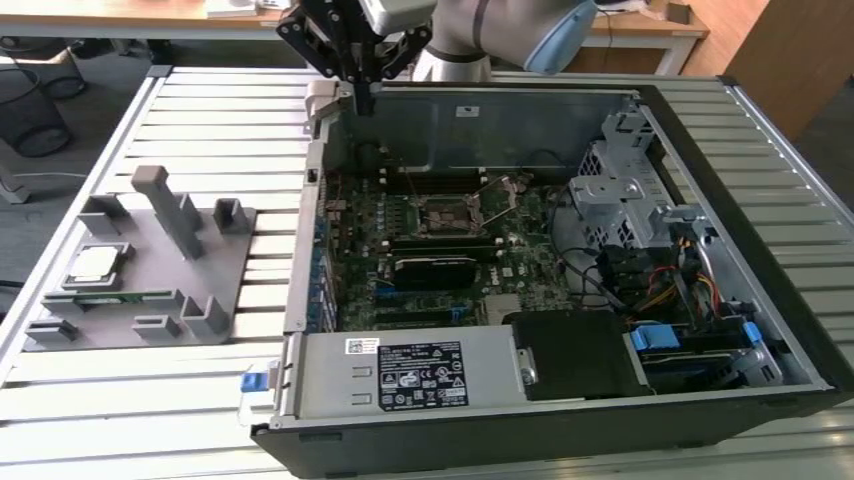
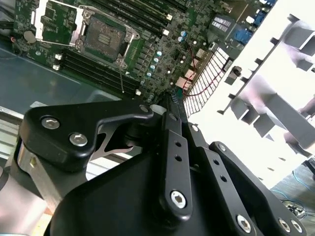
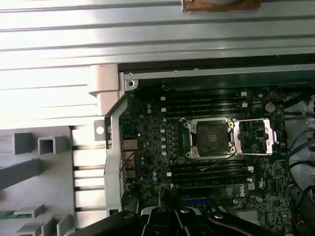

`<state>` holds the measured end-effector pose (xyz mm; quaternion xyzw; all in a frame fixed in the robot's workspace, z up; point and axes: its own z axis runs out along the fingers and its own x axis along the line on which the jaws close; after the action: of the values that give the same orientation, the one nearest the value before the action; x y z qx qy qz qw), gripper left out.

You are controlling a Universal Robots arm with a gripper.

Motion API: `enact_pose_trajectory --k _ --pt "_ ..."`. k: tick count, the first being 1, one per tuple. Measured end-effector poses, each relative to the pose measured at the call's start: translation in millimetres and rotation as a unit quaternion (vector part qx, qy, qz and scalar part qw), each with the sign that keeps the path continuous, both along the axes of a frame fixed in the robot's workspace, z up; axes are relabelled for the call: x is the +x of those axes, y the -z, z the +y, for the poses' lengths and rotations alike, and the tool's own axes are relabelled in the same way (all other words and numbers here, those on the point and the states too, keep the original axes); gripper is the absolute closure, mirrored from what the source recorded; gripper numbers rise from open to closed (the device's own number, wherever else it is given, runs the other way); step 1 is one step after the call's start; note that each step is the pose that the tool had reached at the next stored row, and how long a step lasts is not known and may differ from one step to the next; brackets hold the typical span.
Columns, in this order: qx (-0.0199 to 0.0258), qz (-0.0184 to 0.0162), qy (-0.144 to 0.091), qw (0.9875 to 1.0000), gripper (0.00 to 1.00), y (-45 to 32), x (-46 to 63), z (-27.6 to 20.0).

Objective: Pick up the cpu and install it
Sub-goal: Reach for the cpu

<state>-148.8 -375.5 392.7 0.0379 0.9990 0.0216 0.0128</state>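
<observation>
The bench is a pale slatted metal tabletop (image 1: 200,110) with long ribs running across it, and it catches plenty of light (the slats glare nearly white in the first wrist view). Behind it sits a light wooden desk with white legs (image 1: 134,20). A black wire-mesh waste bin (image 1: 30,110) stands on the dull grey floor (image 1: 60,210) at the exterior view's left. A brown wooden panel (image 1: 787,60) fills the far right corner.

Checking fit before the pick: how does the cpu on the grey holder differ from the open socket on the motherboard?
The cpu has a shiny silver top; the socket is dark inside. The cpu lies on the grey holder outside the case; the socket sits on the motherboard, its metal frame flipped open. Both are square.
</observation>
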Motion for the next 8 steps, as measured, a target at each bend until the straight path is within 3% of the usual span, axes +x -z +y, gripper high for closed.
enact_pose_trajectory --k 8 --pt "0.0001 0.0002 0.000 1.0000 0.89 0.4 -12.6 1.8"
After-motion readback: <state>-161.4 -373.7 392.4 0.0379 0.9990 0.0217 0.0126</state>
